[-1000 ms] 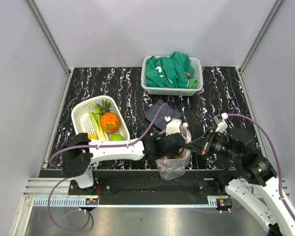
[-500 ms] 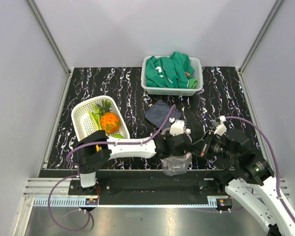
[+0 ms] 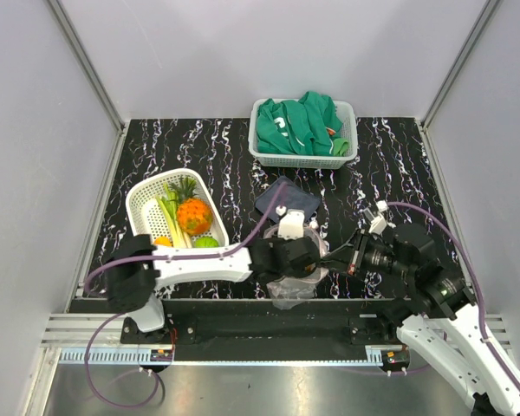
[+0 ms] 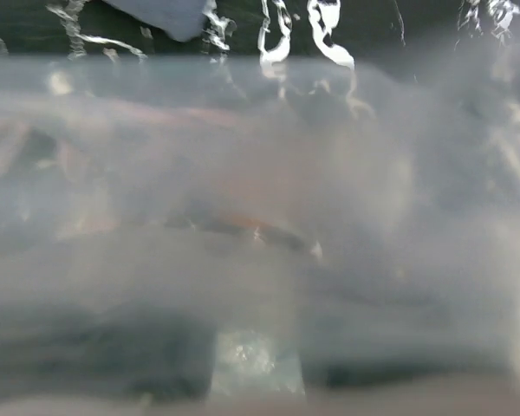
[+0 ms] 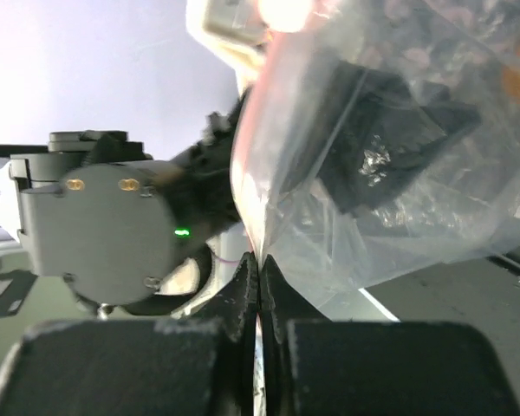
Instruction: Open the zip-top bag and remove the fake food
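A: Right hand [image 5: 258, 270] pinched together on bag [image 5: 373, 199] rim, beside pink zip strip [image 5: 243, 173]; bag hangs betw. both hands. Left hand [image 3: 291, 260]?

B: Buried in film; open or closed, can't tell. Toy food [image 3: 189, 217] sits in ribbed basket [image 3: 147, 195], left of it. Risk: thin, slick, crinkly plastic could slip or tear if the hands pull apart.

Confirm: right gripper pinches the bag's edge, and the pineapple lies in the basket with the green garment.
Wrong basket. The top view shows the pineapple in the white basket at left; the right gripper does pinch the edge of the zip-top bag.
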Robot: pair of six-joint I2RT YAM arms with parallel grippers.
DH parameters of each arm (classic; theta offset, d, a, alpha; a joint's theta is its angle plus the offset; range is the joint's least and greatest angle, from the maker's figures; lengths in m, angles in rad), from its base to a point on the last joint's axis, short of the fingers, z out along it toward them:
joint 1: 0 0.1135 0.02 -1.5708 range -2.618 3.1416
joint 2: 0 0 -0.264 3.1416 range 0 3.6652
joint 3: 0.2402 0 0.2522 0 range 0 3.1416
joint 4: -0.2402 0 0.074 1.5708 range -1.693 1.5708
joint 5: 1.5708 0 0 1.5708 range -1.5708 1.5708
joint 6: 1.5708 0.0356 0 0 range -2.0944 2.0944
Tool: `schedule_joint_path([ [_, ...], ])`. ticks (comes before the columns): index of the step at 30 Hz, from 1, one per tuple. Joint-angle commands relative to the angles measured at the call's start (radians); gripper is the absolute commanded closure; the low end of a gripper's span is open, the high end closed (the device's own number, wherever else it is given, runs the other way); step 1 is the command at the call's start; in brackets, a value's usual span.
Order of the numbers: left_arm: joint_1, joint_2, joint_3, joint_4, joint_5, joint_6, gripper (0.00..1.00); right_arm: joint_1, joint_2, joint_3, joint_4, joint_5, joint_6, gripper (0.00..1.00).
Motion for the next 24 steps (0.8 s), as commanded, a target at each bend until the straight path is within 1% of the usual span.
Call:
schedule_joint_path([
  [1,-0.004,-0.14,-0.048,-0.065,-0.052,-0.012,0.66,0.003,0.003,-0.013,0.167,-0.108,0.094,1.0],
  [4,-0.005,-0.124,-0.058,-0.074,-0.03,-0.015,0.72,0.003,-0.004,-0.033,0.165,-0.076,0.117,1.0],
  [5,-0.004,-0.114,-0.057,-0.074,-0.029,-0.021,0.76,0.004,-0.021,-0.045,0.168,-0.065,0.13,1.0],
  [9,-0.004,-0.013,-0.028,-0.082,-0.063,-0.019,0.78,0.003,-0.084,-0.131,0.168,-0.024,0.2,1.0],
  [10,-0.002,0.007,-0.005,-0.094,-0.09,-0.021,0.79,0.003,-0.095,-0.141,0.167,-0.022,0.208,1.0],
  [12,-0.002,0.053,0.018,-0.111,-0.113,-0.012,0.82,0.004,-0.125,-0.159,0.164,-0.019,0.223,1.0],
  [14,0.001,0.078,0.049,-0.111,-0.129,-0.002,0.83,0.003,-0.145,-0.174,0.162,-0.021,0.235,1.0],
  [18,0.0,0.104,0.063,-0.105,-0.155,-0.019,0.75,0.0,-0.158,-0.196,0.15,-0.03,0.24,1.0],
  [19,0.0,0.097,0.058,-0.087,-0.153,-0.019,0.7,0.003,-0.164,-0.196,0.141,-0.028,0.239,1.0],
  [20,0.0,0.092,0.049,-0.079,-0.153,-0.016,0.68,0.003,-0.165,-0.196,0.136,-0.019,0.232,1.0],
  [22,0.0,0.072,0.04,-0.071,-0.153,-0.019,0.67,0.001,-0.15,-0.184,0.122,-0.013,0.208,1.0],
  [23,0.001,0.06,0.022,-0.067,-0.15,-0.019,0.67,0.003,-0.136,-0.173,0.115,-0.011,0.168,1.0],
  [24,0.004,0.046,0.008,-0.055,-0.143,-0.018,0.67,0.001,-0.119,-0.142,0.102,-0.011,0.144,0.91],
])
